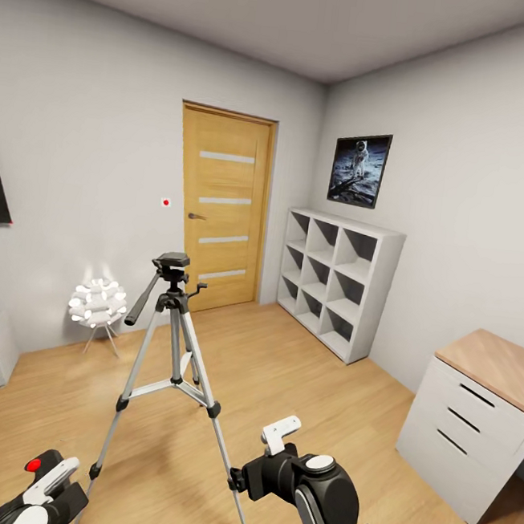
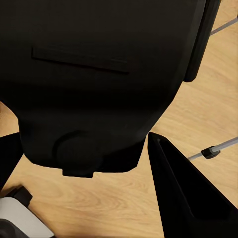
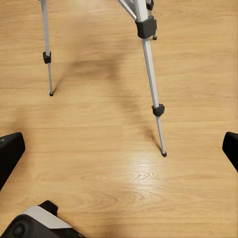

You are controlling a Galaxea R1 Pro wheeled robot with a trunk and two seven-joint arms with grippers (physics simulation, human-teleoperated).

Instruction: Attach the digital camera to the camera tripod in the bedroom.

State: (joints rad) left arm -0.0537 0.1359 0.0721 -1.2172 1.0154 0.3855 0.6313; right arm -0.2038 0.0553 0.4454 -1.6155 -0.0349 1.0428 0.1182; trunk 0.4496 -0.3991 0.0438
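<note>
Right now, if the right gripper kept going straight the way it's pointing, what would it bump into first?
Probably the wood floor. The right gripper points down at bare planks, with its jaws spread wide; the camera tripod legs stand beyond that line.

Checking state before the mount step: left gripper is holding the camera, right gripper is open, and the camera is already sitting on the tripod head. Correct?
Not quite. The tripod head is bare in the head view; the digital camera is not on it but between the fingers of the left gripper, as the left wrist view shows. The right gripper is open, over bare floor.
</note>
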